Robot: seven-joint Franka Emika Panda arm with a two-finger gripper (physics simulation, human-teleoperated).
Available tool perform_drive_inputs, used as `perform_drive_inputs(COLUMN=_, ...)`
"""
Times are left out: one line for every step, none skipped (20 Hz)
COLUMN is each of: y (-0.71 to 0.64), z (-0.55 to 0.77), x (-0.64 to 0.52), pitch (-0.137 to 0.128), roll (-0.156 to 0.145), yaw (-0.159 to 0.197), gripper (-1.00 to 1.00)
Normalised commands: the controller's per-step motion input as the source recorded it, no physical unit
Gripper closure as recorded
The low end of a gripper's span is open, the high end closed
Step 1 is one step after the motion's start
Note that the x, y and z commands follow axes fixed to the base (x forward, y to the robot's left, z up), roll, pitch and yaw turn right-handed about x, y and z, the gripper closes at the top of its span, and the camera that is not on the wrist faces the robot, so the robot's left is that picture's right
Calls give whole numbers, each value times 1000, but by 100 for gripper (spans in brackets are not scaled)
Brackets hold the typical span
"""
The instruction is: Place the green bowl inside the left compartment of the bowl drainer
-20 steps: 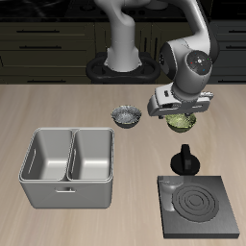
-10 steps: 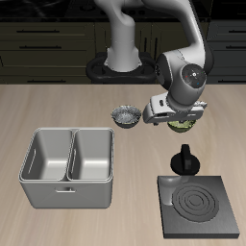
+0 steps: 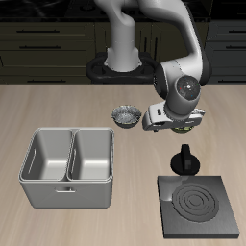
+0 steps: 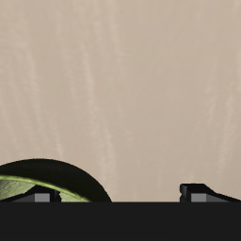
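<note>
The green bowl (image 4: pixel 38 181) shows in the wrist view as a dark rim with a mottled green inside, right beside one fingertip (image 4: pixel 38 197). The other fingertip (image 4: pixel 203 191) stands far from it over bare table. My gripper (image 4: pixel 120 194) is open. In the exterior view the gripper (image 3: pixel 171 125) sits low over the table and covers nearly all of the bowl. The bowl drainer (image 3: pixel 29 178), a light-grey bin with two deep compartments, stands apart from it, nearer the table's front edge. Both compartments look empty.
A grey-silver bowl (image 3: pixel 126 116) rests just beside the gripper, toward the drainer's side. A black stove knob (image 3: pixel 183 159) stands in front of the gripper, and a flat black stove plate (image 3: pixel 200 207) lies beyond it at the front edge.
The arm has swung lower and slightly toward the grey bowl. The hand now covers the green bowl, which showed under it before.
</note>
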Motion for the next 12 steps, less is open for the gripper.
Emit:
perform_drive_inputs(y=146, z=-50, x=-102, pitch=-61, roll=4, yaw=22, gripper=100)
perform_drive_inputs(y=111, z=-256, x=-145, pitch=86, roll=133, yaw=-157, gripper=100)
perform_drive_inputs(y=63, z=-14, x=-46, pitch=-27, roll=41, yaw=-69, gripper=100)
perform_drive_inputs(y=22, z=-3, x=-49, pitch=-10, roll=28, yaw=-37, gripper=100)
perform_drive_inputs(y=90, z=39, x=52, pitch=4, roll=51, yaw=-80, gripper=100)
perform_drive_inputs(y=51, z=70, x=2, pitch=-26, roll=36, yaw=-17, gripper=100)
perform_drive_inputs(y=-4, z=114, x=-26, pitch=-3, roll=10, yaw=-36, gripper=100)
perform_drive_inputs(y=-3, z=198, x=-61, pitch=-51, roll=31, yaw=-53, gripper=100)
perform_drive_inputs(y=60, z=194, x=-19, pitch=-33, roll=65, yaw=-34, gripper=100)
perform_drive_inputs(y=-26, z=247, x=-57, pitch=-36, roll=5, yaw=-42, gripper=100)
perform_drive_inputs(y=-2, z=274, x=-59, pitch=-84, roll=38, yaw=-22, gripper=100)
perform_drive_inputs(y=-37, z=404, x=36, pitch=-55, roll=30, yaw=-86, gripper=100)
